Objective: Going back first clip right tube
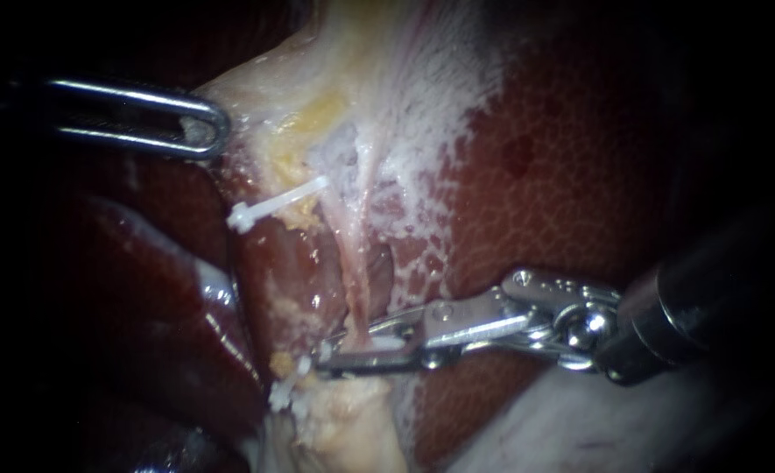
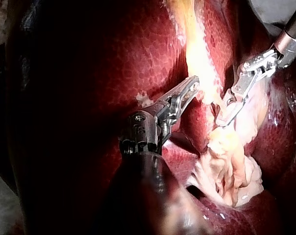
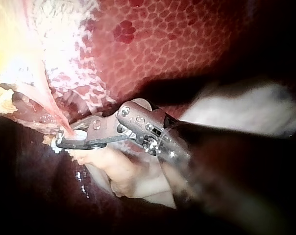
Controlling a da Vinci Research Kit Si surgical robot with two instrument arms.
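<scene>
Holding pale tissue (image 1: 229, 109) at far left, the left instrument (image 1: 196, 130) has its jaws clamped. The right tube (image 1: 352, 263) runs between the right instrument's (image 1: 339, 350) narrowly parted jaws, beside a white clip (image 1: 385, 343). Clipping step, I'd say.

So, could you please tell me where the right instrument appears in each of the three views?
Endoscope view: the right instrument enters from the right, tip at the pink tube, lower centre.
Left wrist view: the right instrument lies beside the left instrument.
Right wrist view: the right instrument, tip at the tube.
Shared landmark: the pale tissue lump beside its tip.
</scene>
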